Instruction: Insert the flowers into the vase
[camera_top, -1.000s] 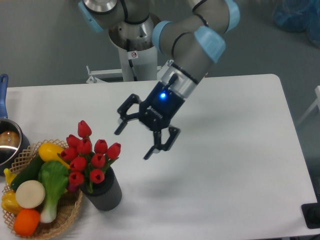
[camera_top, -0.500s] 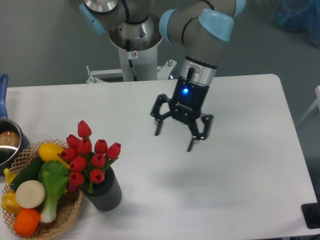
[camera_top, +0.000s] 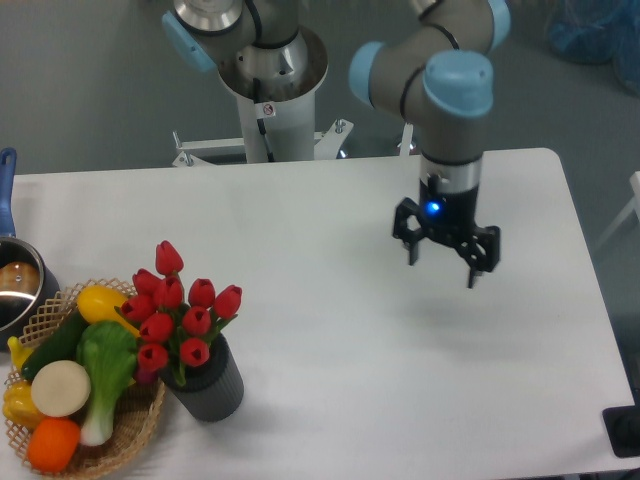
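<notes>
Change since earlier frames: gripper (camera_top: 443, 262) has travelled from just right of the flowers (camera_top: 178, 315), across the table (camera_top: 330, 400), to the right side; flowers and vase (camera_top: 210, 383) have not shifted.

Gripper: fingers spread, nothing between them, pointing down above bare tabletop.

Key relation: flowers lie well apart from the gripper, to its left and nearer the near edge. Bunch stands upright, stems vertical, heads up.

Vase: near left, just beside the basket (camera_top: 120, 430). Contents: the flower stems, seated in its mouth; red heads rise above the rim.

Basket: near-left corner. Contents: vegetables, among them yellow, green, white and orange pieces.

Pot (camera_top: 15, 285): left edge, blue handle pointing far; contents unclear.

Judgement: insertion looks complete; no further grasp seems needed.
</notes>
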